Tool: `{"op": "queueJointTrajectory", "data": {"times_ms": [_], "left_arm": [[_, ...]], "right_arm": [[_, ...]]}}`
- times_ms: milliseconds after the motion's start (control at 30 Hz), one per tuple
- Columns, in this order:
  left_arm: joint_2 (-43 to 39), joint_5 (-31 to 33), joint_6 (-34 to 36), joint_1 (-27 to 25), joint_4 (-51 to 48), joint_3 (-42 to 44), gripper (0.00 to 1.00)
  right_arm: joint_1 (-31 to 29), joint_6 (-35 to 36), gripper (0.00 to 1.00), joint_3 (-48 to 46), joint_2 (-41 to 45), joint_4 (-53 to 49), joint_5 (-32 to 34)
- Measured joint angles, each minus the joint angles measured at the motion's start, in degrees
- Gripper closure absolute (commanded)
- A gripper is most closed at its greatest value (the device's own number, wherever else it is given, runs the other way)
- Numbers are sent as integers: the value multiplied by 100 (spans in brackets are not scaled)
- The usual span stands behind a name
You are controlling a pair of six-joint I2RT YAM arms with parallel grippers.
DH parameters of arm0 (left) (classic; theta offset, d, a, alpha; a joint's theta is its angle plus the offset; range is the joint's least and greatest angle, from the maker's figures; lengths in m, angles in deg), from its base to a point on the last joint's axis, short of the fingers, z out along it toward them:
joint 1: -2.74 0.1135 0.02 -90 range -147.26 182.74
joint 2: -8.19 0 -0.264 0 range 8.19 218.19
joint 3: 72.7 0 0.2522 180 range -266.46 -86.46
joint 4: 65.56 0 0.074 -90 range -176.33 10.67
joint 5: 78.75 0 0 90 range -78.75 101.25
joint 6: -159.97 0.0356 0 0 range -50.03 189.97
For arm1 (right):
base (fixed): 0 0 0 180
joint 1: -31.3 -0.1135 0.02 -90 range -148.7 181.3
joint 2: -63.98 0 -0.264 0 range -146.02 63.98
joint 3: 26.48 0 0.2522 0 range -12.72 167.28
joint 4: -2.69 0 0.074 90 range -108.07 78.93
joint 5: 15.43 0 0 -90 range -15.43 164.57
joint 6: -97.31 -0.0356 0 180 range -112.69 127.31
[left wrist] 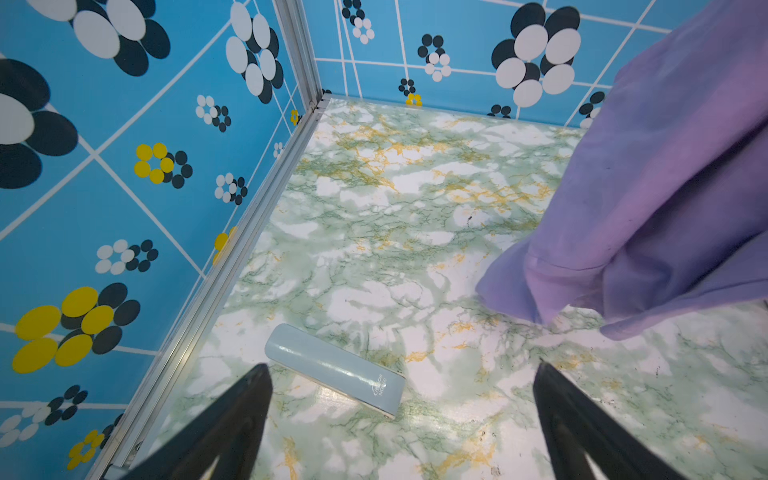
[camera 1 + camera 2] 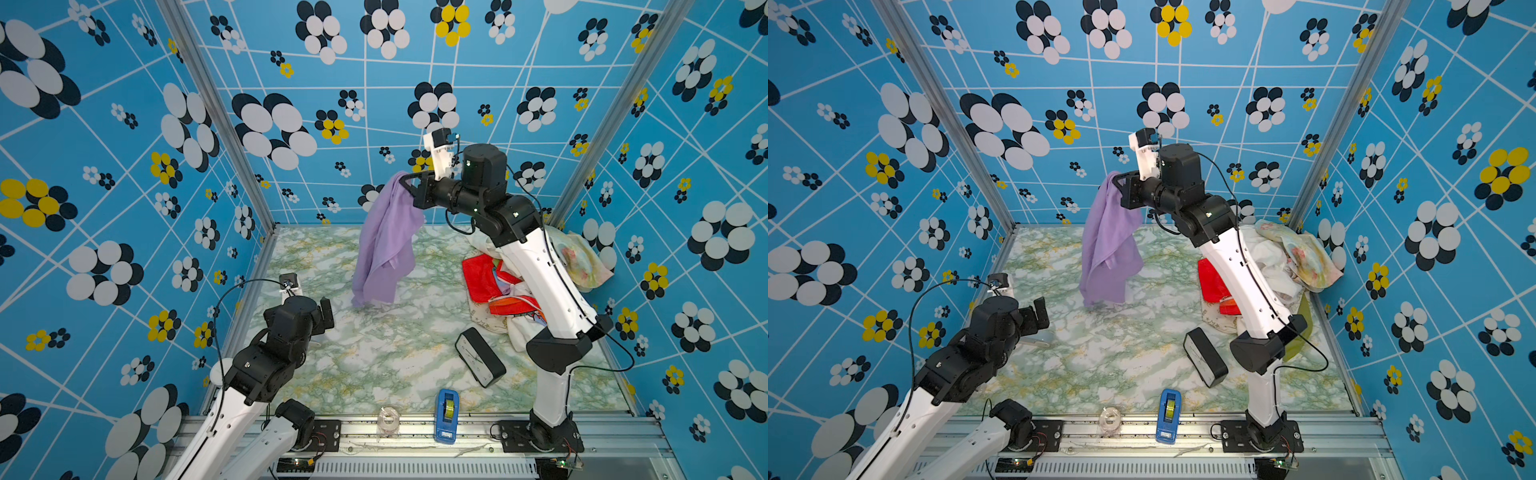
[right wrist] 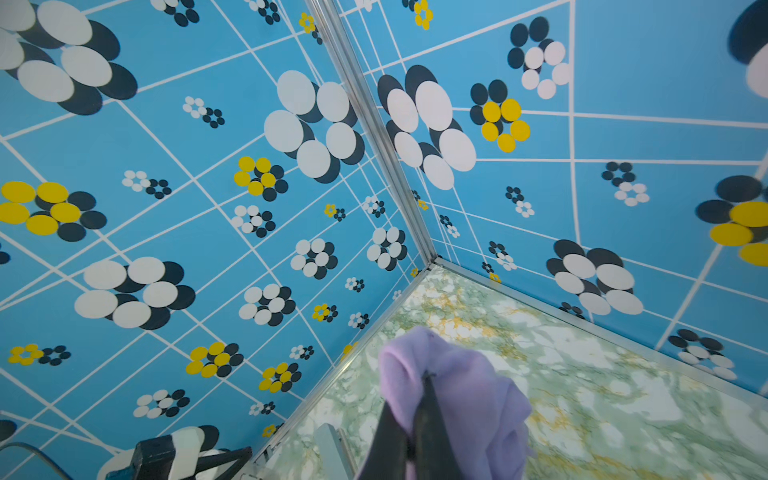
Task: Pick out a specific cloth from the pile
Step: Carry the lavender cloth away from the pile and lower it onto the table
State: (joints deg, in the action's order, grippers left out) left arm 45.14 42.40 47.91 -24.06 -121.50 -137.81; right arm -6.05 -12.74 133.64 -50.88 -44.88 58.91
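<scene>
I see a black clock (image 2: 480,356) lying at lower right of a top view, and a blue tape dispenser (image 2: 447,415) beside a clear tape roll (image 2: 388,419) at bottom centre.

Clock (image 2: 480,361) before pile (image 2: 482,278), cloth (image 2: 386,241) left of both

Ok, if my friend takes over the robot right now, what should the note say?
Right gripper: shut on the plain lavender-purple cloth, held high over mid-table; it hangs clear of the heap of mixed fabrics on the right.
Left gripper: open, empty, above the green marbled tabletop's left side.
Done: cloth is out of the heap.
Left: probably just set it down apart.
</scene>
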Motion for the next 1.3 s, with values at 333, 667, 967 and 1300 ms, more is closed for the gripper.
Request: {"op": "queueJointTrajectory", "data": {"times_ms": [333,667,967,1300], "left_arm": [[-584,343,0,0,-28,219,1],[-684,450,0,0,-50,269,1],[-793,490,0,0,-118,337,1],[-852,492,2,0,-125,442,0]], "right_arm": [[-505,-1593,100,1088,-1808,1818,-1036],[-772,-2887,100,1414,-2953,3344,-1368],[-780,-3189,100,1410,-3346,4328,-1410],[-780,-3209,100,1379,-4328,4301,-1294]]}}
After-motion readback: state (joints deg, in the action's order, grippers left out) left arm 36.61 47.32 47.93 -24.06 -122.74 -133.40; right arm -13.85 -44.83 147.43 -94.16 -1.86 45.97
